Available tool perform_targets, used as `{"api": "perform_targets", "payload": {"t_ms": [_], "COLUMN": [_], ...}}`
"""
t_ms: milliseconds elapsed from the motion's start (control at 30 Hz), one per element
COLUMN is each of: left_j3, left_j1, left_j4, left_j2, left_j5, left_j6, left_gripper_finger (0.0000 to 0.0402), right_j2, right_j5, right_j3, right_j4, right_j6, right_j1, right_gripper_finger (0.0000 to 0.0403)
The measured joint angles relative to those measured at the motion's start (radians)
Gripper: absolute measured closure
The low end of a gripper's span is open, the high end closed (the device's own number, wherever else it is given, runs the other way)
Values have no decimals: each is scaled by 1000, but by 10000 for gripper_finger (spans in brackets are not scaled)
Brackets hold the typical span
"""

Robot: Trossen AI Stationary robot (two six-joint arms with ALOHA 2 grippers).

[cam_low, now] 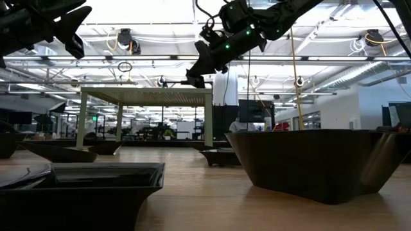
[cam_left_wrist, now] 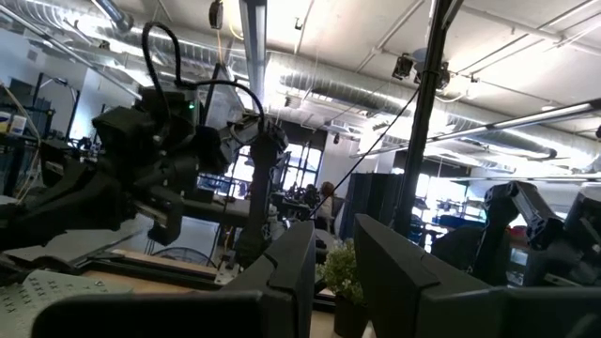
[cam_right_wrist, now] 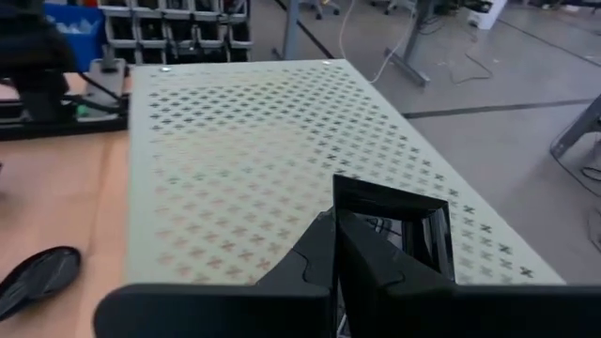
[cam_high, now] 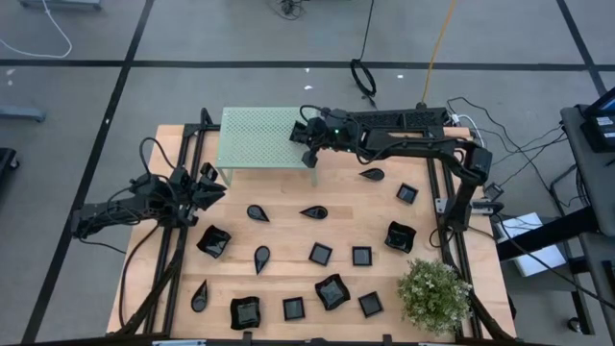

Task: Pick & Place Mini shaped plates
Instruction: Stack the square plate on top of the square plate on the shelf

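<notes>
The room beyond the right gripper [cam_high: 306, 135] is an open workshop with grey floor, silver ducting and strip lights overhead. Under that gripper lies the pale wooden table [cam_high: 288, 231], smooth and planked, framed by dark rails. Directly beneath its fingers stands the green perforated platform [cam_right_wrist: 263, 169], a flat metal sheet punched with small crosses, raised on thin legs. The right gripper is clamped on a small square plate [cam_right_wrist: 399, 221], glossy black with a raised rim, held just above the platform's near edge. Toward the table's front from it, the other mini shaped plates [cam_high: 320, 254] are scattered: squares, teardrops and wavy-rimmed ones. A leafy green plant [cam_high: 434, 294] sits at the front corner on the right arm's side. The left gripper [cam_high: 207, 185] waits well apart over the table's left edge, fingers slightly parted.
</notes>
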Motion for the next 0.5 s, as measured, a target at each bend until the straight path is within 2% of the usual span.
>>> {"api": "perform_targets", "payload": {"t_ms": [167,500], "left_j3": [0,0], "left_j1": [0,0], "left_j4": [0,0], "left_j2": [0,0], "left_j5": [0,0], "left_j6": [0,0], "left_gripper_finger": [321,321], "right_j2": [11,9], "right_j5": [43,47], "right_j3": [-1,-1], "right_j4": [-7,-2], "right_j6": [-5,-22], "right_j1": [8,11], "right_gripper_finger": [403,403]}}
